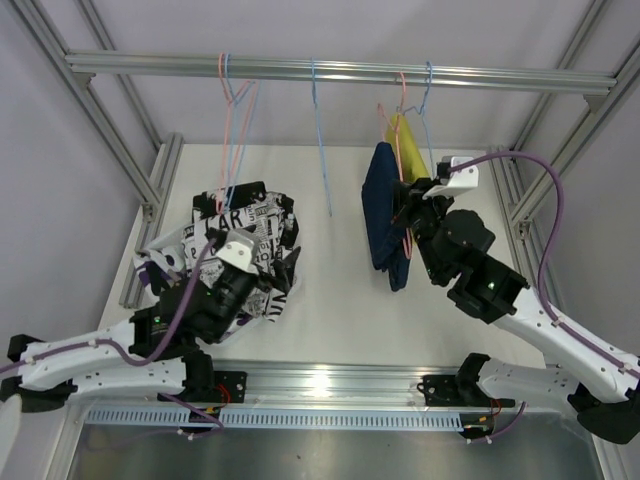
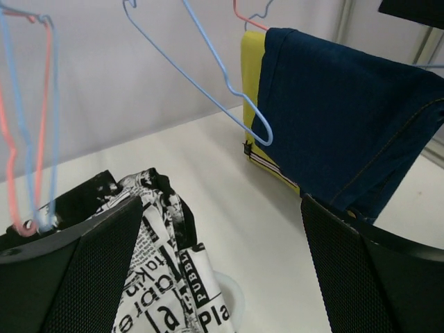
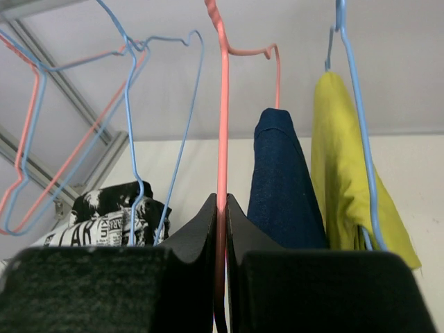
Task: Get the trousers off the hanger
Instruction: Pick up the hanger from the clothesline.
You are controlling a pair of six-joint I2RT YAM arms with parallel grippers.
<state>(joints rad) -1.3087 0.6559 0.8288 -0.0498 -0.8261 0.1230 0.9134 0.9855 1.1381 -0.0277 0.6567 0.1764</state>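
My right gripper (image 3: 220,208) is pinching the pink hanger (image 3: 223,125) carrying the navy trousers (image 3: 281,180), yellow trousers (image 3: 340,159) hanging just beside. My left gripper (image 2: 222,267) is gaping wide over patterned trousers (image 1: 250,225) heaped on the table (image 1: 335,295).

From my left wrist camera I see the left gripper (image 2: 220,229) spread wide, its black fingers (image 2: 90,277) framing white trousers with black lettering (image 2: 159,277), heaped on the white table (image 2: 208,166). An empty blue wire hanger (image 2: 268,136) dangles mid-view. An empty pink hanger (image 2: 26,227) and a second blue hanger (image 2: 53,139) hang at left. Toward the table's far edge, navy trousers (image 2: 340,118) are draped in front of yellow trousers (image 2: 251,76).
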